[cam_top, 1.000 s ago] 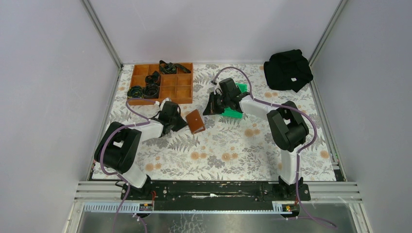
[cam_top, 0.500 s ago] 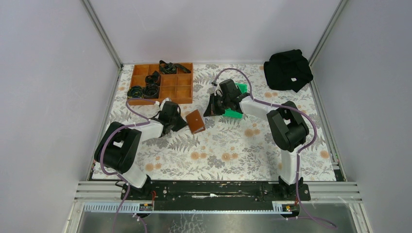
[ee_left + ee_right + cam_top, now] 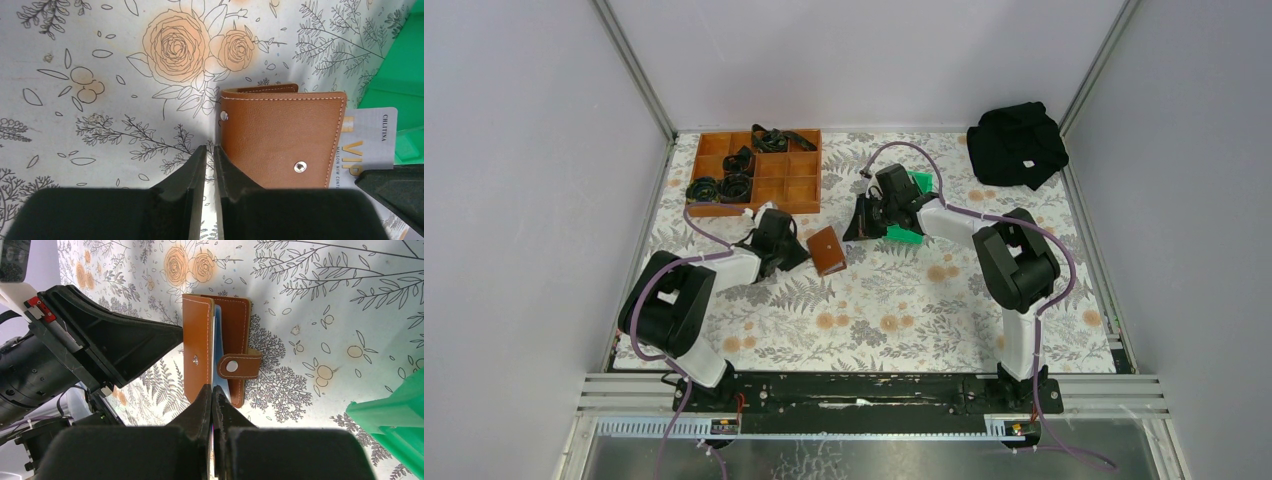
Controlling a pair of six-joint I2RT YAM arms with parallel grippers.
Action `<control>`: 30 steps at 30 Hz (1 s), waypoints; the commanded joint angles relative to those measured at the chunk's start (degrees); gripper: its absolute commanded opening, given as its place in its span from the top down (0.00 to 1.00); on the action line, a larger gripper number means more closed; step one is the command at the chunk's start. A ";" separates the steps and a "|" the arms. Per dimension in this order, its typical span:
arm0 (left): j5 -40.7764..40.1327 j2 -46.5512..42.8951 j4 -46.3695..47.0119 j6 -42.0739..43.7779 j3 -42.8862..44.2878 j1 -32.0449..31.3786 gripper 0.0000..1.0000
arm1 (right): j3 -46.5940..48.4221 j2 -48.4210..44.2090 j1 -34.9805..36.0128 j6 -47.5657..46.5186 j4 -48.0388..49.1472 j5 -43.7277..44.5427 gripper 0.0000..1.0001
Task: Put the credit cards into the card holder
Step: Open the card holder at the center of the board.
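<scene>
1. Card holder (image 3: 280, 135): brown grained leather, pale stitching along the edges, flat rectangle, two metal snap studs on the cover. Snap tab wrapped round one edge, seen from right wrist. Folded partly open.
2. Silver card (image 3: 369, 142): thin glossy plastic, gold "VIP" print, sticking out past the holder's far edge. Blue card (image 3: 217, 340) edge-on between the leather flaps.
3. Right claw (image 3: 212, 389): pressed together, pinching the silver card's outer end, tips right at the holder's open edge.
4. Left claw (image 3: 209, 149): nearly together, only a slim slit left. One finger overlapping the holder's near corner. Can't tell whether pinching a flap or only touching.
5. Holder location: on the worktop (image 3: 874, 310), between both claws, on the near side of the wooden tray (image 3: 754, 210), just left of the green bin (image 3: 906, 235).
6. Worktop: pale sheet printed with grey ferns and orange roses. Tray split into square compartments, black straps (image 3: 736, 185) coiled in several. Black fabric bundle (image 3: 1016, 143) in the far right corner. Plain pale grey walls (image 3: 524, 150) all round.
</scene>
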 commanded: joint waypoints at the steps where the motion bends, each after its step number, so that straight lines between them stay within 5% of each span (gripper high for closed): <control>1: 1.17 3.16 -6.12 0.64 -2.92 -1.50 0.82 | -0.12 -3.67 0.90 1.08 2.37 -1.11 1.00; 30: 0.89 0.08 -7.04 0.58 -4.93 -2.32 0.82 | 1.02 -6.54 2.41 -1.26 -2.29 3.81 1.00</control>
